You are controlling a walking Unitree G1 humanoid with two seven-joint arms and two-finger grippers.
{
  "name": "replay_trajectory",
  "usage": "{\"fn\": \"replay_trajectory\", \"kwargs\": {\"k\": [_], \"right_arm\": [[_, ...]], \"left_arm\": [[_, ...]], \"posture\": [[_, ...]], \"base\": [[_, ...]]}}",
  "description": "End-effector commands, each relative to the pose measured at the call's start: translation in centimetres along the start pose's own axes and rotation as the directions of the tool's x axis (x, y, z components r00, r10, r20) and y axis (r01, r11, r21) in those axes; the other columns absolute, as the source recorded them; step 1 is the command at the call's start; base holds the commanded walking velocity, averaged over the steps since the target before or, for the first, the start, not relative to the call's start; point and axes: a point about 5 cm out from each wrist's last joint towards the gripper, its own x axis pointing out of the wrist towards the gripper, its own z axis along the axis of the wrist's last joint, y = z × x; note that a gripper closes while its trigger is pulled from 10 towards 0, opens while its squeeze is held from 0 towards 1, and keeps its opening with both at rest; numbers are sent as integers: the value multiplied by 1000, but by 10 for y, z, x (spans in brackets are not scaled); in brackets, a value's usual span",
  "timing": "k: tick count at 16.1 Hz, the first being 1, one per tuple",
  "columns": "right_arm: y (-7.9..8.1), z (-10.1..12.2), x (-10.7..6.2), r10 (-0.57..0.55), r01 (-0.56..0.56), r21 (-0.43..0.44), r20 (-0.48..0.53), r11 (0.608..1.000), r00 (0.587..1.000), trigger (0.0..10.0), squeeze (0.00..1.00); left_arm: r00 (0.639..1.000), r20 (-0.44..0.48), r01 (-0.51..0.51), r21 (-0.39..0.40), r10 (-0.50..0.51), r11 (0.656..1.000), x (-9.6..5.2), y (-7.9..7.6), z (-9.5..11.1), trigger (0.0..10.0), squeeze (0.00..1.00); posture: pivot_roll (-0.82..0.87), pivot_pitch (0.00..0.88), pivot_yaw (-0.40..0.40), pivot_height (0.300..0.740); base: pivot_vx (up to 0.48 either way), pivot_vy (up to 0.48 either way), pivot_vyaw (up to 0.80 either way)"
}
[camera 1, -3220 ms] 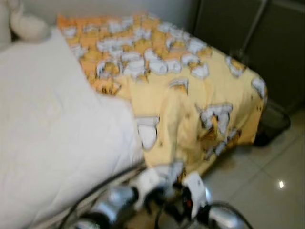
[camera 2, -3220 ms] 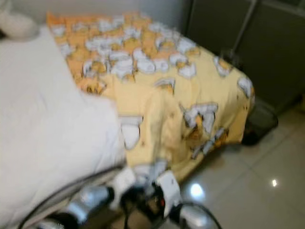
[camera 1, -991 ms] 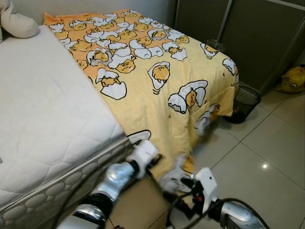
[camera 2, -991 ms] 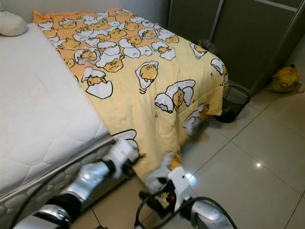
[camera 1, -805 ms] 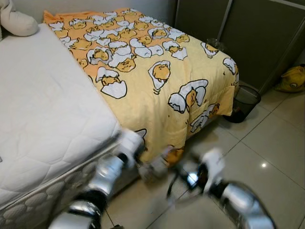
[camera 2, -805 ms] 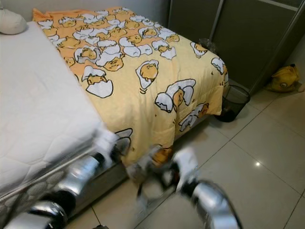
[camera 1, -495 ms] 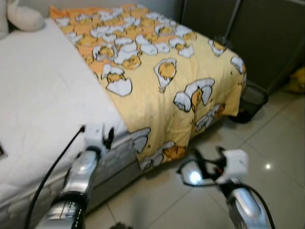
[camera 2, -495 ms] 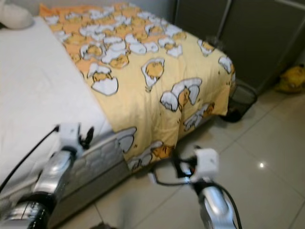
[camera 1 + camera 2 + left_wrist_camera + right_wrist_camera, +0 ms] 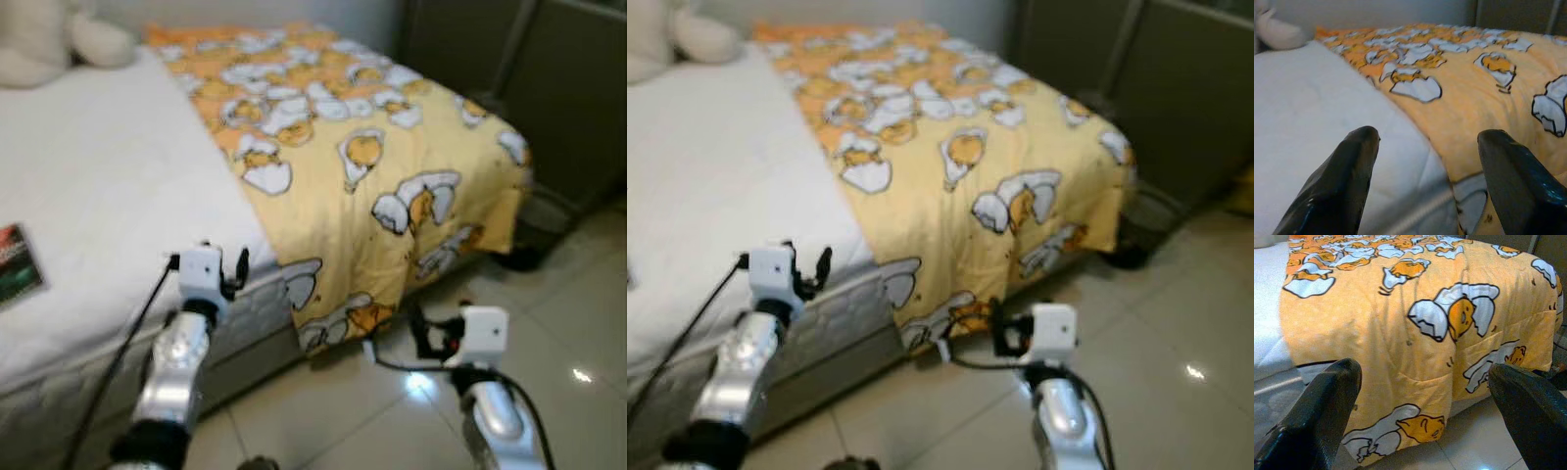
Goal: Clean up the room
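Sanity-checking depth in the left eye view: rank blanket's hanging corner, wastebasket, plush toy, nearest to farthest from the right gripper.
From the right gripper:
1. Blanket's hanging corner, just to its left, low beside the mattress.
2. Wastebasket, ahead to its right, by the bed's foot.
3. Plush toy, far left at the head of the bed.

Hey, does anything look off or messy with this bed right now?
Yes. The yellow quilt covers only the right side of the bed and hangs down toward the floor, leaving the white mattress bare. A small card-like item lies on it.

Yellow egg-print blanket point(image 9: 392, 166) spread over the right half of the white mattress point(image 9: 108, 206), edge draping down toward the tiled floor.
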Motion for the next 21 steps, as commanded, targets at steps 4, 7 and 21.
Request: {"fn": "replay_trajectory", "kwargs": {"k": [4, 7, 21], "right_arm": [[-15, 18, 11, -22, 22, 4, 80, 1000, 997, 10000, 0], [-12, 26, 20, 45, -41, -41, 98, 998, 994, 10000, 0], [-2, 14, 24, 151, -149, -46, 38, 988, 988, 10000, 0]], "left_arm": [[1000, -7, -27, -8, 27, 1000, -2, 1, 7, 10000, 0], [1000, -23, -13, -5, 12, 1000, 11, -11, 13, 10000, 0], [999, -2, 35, -8, -35, 999, 18, -34, 17, 10000, 0]], "posture": [[-3, 0, 11, 740], [-9, 0, -7, 740], [5, 0, -34, 740]], "base": [[0, -476, 591], [0, -155, 556], [0, -259, 503]]}}
